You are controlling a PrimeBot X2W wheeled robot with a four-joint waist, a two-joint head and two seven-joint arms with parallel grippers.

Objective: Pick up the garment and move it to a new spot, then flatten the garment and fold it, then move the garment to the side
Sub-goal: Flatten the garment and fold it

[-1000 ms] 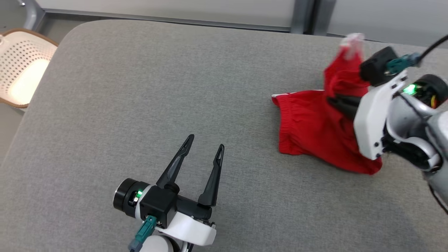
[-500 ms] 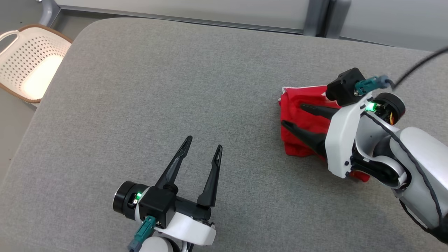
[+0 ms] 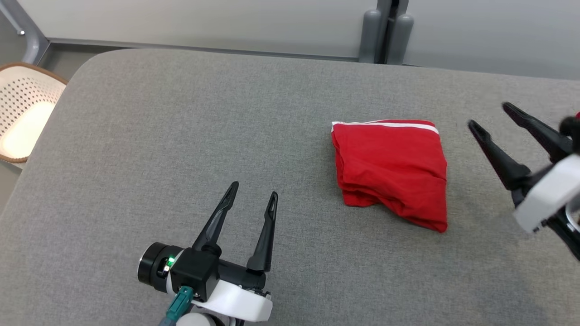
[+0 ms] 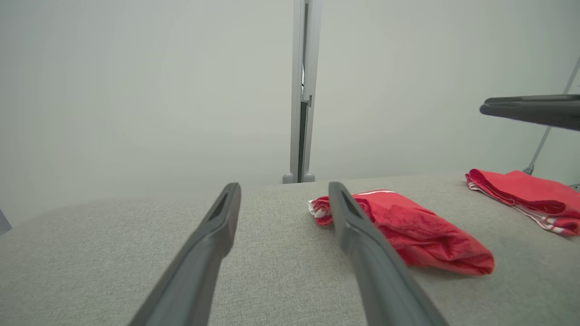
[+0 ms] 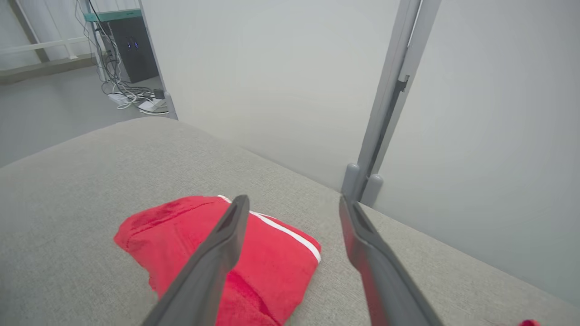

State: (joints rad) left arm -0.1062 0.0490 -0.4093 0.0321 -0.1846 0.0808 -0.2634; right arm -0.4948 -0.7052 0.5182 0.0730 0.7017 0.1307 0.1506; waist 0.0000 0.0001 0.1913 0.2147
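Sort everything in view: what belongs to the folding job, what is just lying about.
Job: folded red garment, grey table beneath it, right end effector open beside it, left end effector open.
Lying about: perforated basket, second red cloth farther right on the table, partition post, cables on the floor.

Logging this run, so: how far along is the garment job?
Done: the red garment lies folded on the grey cushion. In hand: nothing; the right claw and left claw are open, clear of it. Left: moving it to the side.

Left pincer (image 3: 253, 189) with long dark fingers (image 3: 216, 222), black wrist block (image 3: 195, 271), green light (image 3: 171, 261), teal connector (image 3: 180, 302), white shell (image 3: 238, 304).
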